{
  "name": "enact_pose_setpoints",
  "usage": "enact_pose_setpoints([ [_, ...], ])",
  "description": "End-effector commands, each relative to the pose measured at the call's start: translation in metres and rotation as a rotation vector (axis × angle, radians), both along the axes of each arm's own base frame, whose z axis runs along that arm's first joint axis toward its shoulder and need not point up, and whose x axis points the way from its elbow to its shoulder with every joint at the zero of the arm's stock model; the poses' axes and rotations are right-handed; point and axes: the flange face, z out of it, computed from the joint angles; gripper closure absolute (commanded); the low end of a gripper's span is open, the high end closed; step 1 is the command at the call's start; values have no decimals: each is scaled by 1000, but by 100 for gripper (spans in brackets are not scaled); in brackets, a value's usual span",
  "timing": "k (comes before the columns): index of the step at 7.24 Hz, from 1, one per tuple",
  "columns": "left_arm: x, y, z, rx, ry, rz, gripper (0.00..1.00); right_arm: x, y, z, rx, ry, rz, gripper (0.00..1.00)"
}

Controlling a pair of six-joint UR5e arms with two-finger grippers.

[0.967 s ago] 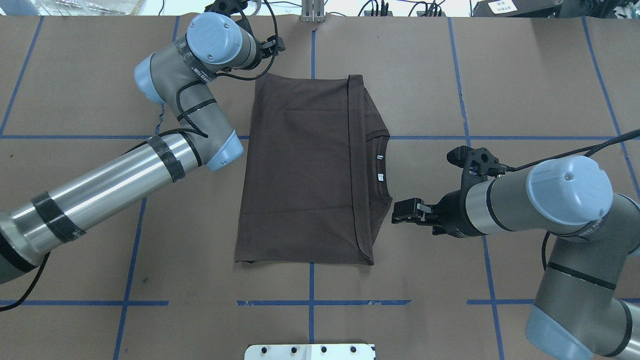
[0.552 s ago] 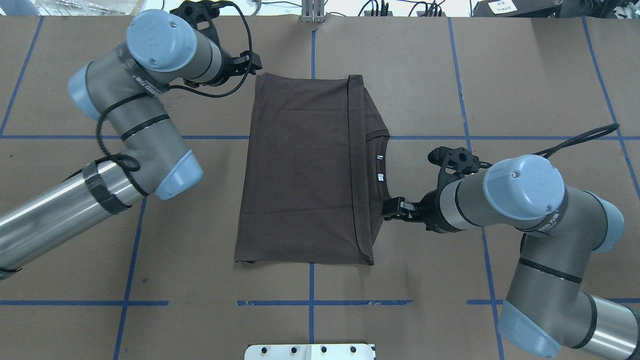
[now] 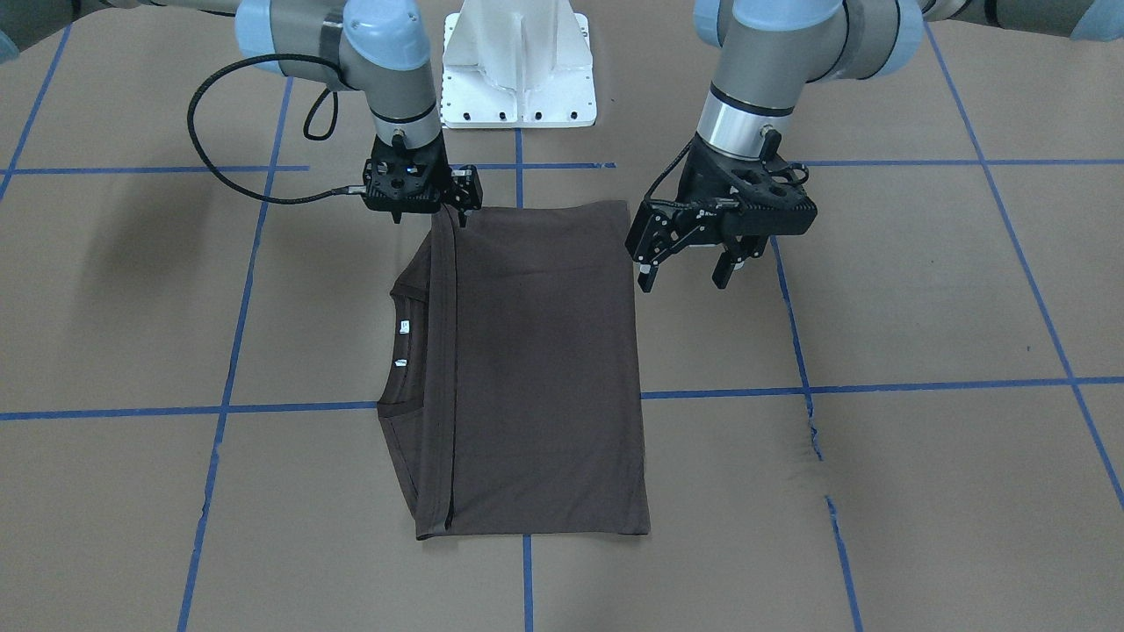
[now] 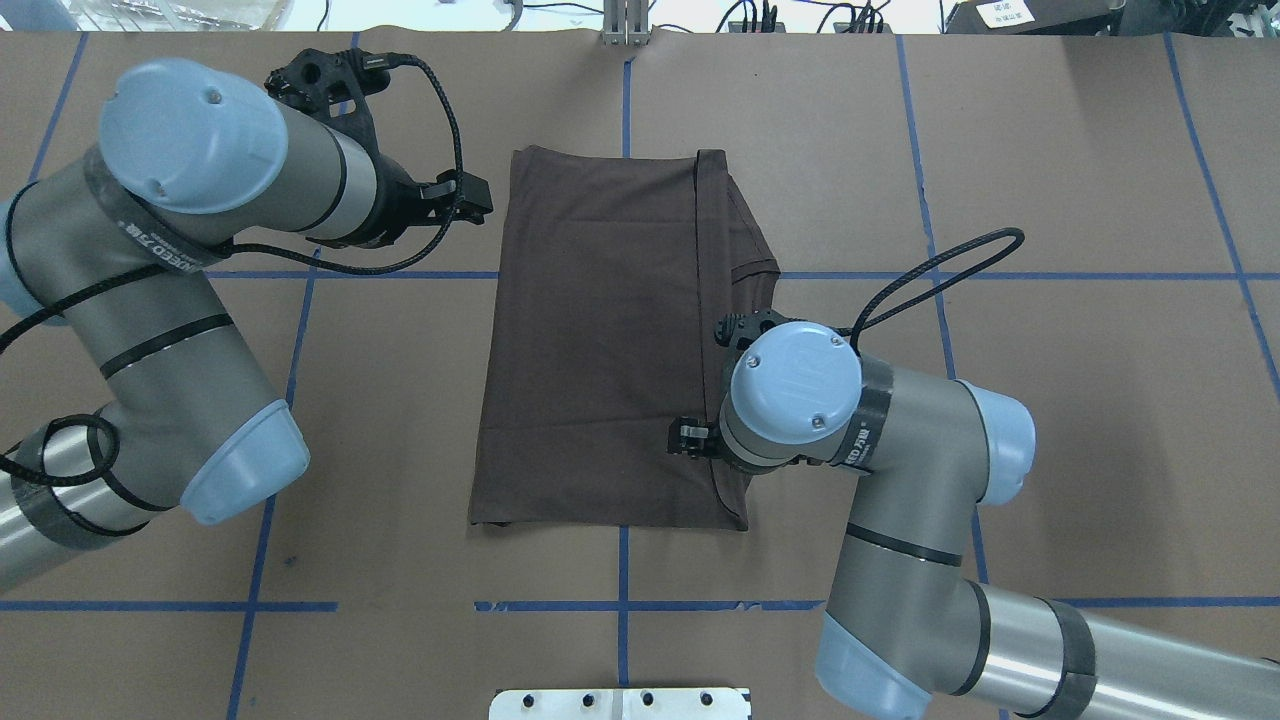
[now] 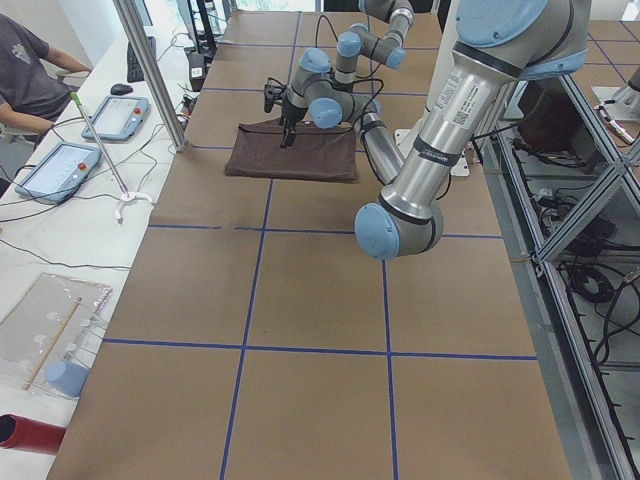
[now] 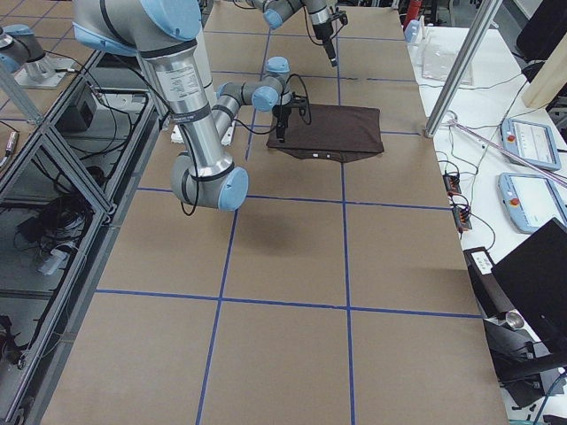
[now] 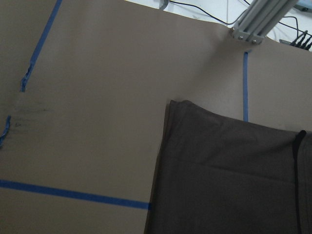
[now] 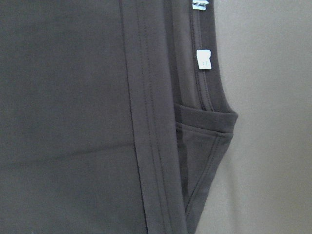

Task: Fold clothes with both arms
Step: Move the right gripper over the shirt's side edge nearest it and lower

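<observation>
Bright, even light is thrown from overhead. A soft shadow is cast on the table. The T-shirt is rendered sharply in the right wrist view.

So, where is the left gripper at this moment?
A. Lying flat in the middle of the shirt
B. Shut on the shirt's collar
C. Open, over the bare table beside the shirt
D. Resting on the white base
C: the left gripper hangs with its fingers apart over the table, just beside the edge of the T-shirt.

Silver-grey left arm and right arm — pale blue caps, black cables.
</observation>
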Motion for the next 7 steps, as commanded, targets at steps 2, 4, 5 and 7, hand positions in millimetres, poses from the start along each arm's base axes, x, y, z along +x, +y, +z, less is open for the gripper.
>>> enact_pose_setpoints([
  [2,-2,6,4,-4,-2,7,0,-27,16,15,-13,87,-59,0],
  [4,-2,6,5,-4,-4,7,0,-33,15,26,2,113,-106,0],
  [5,-2,6,5,-5,-4,9,0,-32,16,28,8,132,-126,0],
  [7,-2,5,7,-7,-6,7,0,-31,16,33,6,155,-139,0],
])
